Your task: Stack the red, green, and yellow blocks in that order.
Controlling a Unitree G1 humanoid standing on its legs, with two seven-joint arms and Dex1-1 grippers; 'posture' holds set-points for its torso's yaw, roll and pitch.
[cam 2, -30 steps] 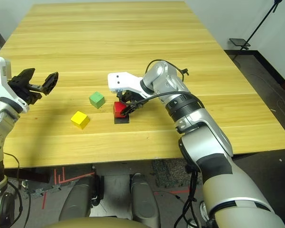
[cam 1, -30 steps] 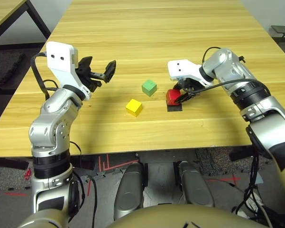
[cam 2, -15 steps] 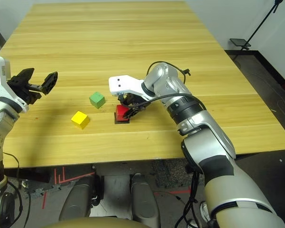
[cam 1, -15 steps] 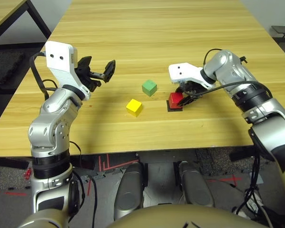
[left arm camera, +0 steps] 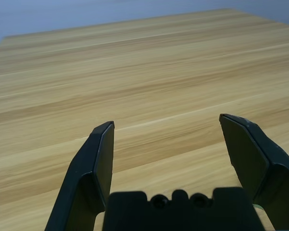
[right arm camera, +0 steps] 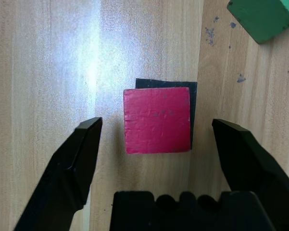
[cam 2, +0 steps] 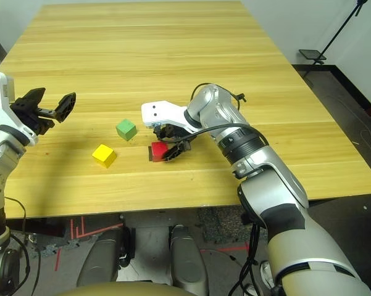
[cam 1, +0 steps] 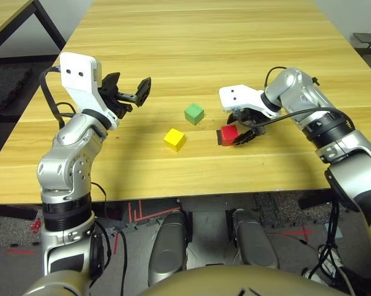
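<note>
Over on the right, the red block (right arm camera: 157, 121) sits between the spread fingers of the right pincer (right arm camera: 157, 120), touching neither, and it partly covers the black square patch (right arm camera: 194, 103) on the bench (cam 1: 191, 55). The green block (cam 1: 194, 113) and yellow block (cam 1: 175, 140) lie apart from each other, to the left of that pincer. The left pincer (left arm camera: 167, 118) hangs wide open, holding nothing, well apart from the red block.

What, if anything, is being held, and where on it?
Nothing: the right gripper stands open around the red cube, and the left gripper is open and empty.
</note>
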